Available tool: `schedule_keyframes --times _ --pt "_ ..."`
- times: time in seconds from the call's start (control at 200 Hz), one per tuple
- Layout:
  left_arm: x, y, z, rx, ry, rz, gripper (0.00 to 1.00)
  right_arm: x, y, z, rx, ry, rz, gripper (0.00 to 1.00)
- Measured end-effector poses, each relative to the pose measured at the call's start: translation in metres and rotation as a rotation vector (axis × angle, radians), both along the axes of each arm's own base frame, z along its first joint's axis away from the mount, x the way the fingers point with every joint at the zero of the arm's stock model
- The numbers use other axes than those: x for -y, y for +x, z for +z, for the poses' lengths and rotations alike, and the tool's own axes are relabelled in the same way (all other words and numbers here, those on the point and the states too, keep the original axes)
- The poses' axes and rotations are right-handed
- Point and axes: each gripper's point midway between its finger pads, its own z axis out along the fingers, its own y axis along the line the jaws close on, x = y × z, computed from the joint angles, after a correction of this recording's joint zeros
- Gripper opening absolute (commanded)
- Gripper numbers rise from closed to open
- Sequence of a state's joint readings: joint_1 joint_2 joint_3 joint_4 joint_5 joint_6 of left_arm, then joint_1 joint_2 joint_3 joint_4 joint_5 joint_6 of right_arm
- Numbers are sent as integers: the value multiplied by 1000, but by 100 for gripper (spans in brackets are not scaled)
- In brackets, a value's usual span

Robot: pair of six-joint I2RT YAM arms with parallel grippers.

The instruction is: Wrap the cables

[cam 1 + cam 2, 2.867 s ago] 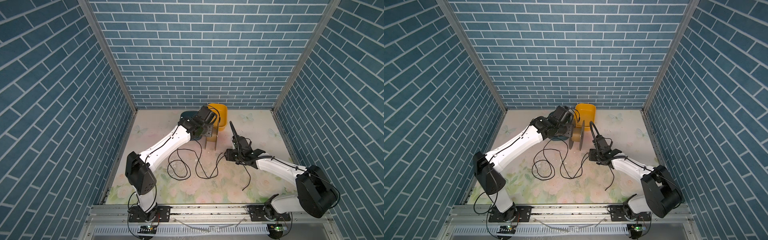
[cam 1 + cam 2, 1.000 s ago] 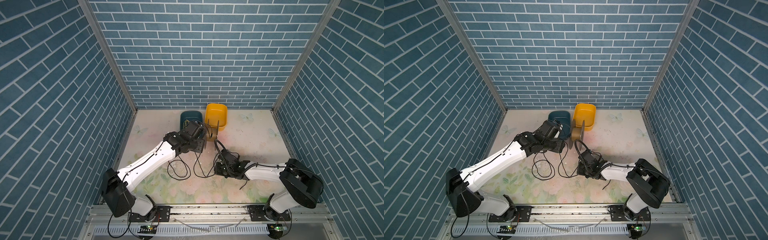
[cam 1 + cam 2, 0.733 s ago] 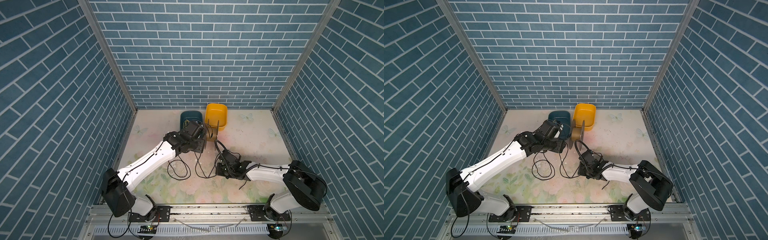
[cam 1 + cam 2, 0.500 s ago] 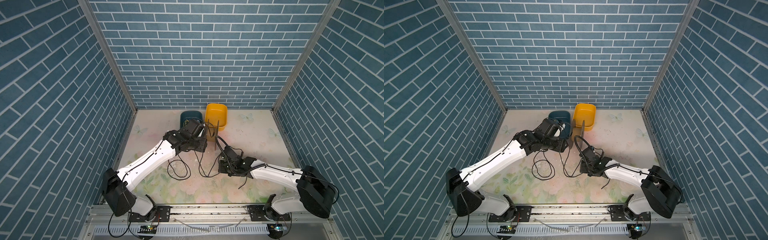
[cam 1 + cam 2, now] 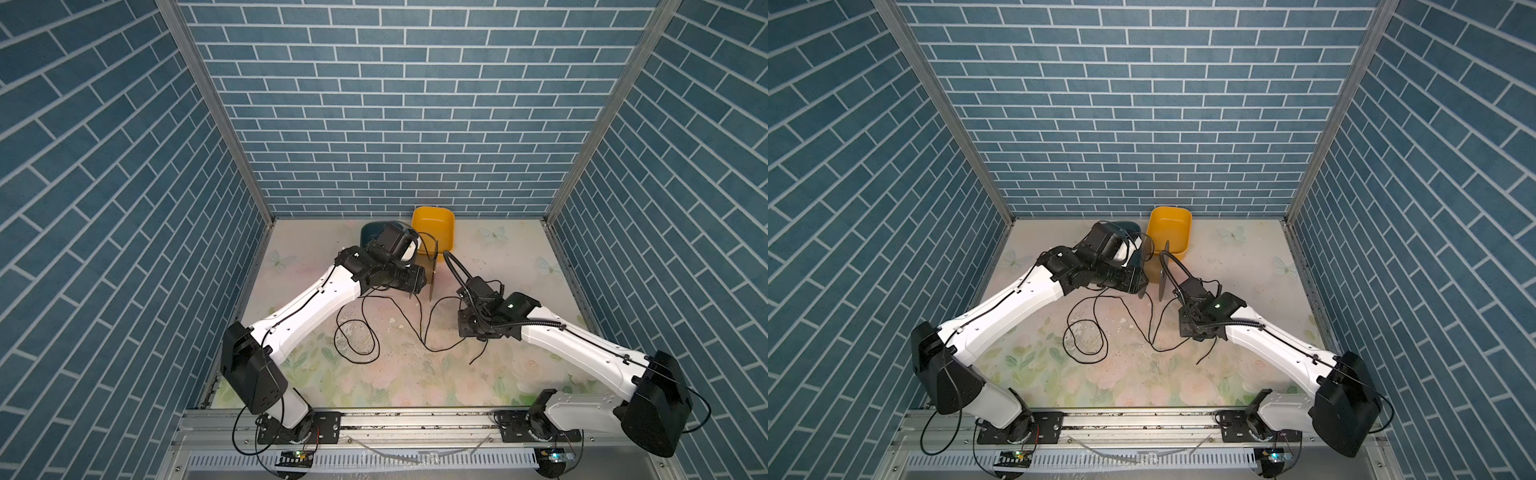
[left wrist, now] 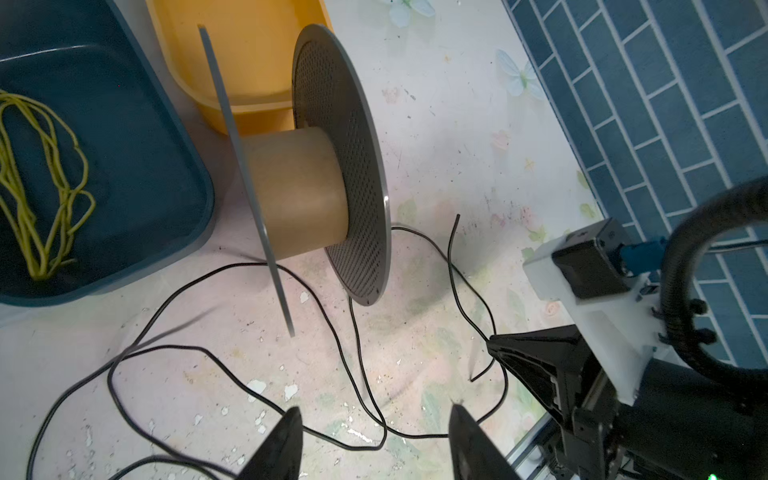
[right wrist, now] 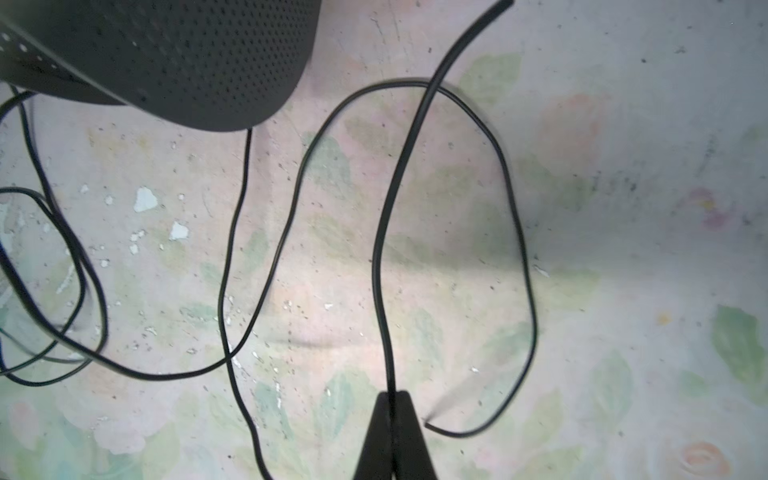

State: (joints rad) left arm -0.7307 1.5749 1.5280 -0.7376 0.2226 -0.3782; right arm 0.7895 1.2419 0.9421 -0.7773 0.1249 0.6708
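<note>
Wrap is barely started: the spool with a tan cardboard core and grey perforated flanges (image 6: 299,191) is bare, no turns on it. The thin black cable (image 7: 376,257) lies slack in loose loops on the floral table (image 5: 415,382) beside the spool. Right gripper (image 7: 390,395) is clamped on it near a free end. Left gripper (image 6: 374,409) is part-open and empty.

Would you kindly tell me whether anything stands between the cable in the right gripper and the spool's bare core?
Yes: the spool's perforated flange faces the right gripper, which is shut on the cable, and screens the cardboard core. The cable would probably have to pass over that flange's rim. Nothing else visible intervenes.
</note>
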Motion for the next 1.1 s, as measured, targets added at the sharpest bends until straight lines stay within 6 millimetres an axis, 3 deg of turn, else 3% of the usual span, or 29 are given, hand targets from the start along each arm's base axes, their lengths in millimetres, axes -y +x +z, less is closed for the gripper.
schedule_keyframes --times 0.21,0.355,0.59,0.815,1.1 --pt "20 -5 9 -33 -117 -41 60 -2 4 41 128 85 56 0" --pt "29 -7 11 -55 -174 -53 60 -21 16 66 230 168 121 0" --pt "39 -6 13 -79 -253 -53 59 -60 30 89 316 309 229 0" --pt "22 8 -1 -116 -304 29 55 -91 39 103 354 412 299 0" --pt "12 22 20 -56 -379 61 48 -120 42 114 355 519 374 0"
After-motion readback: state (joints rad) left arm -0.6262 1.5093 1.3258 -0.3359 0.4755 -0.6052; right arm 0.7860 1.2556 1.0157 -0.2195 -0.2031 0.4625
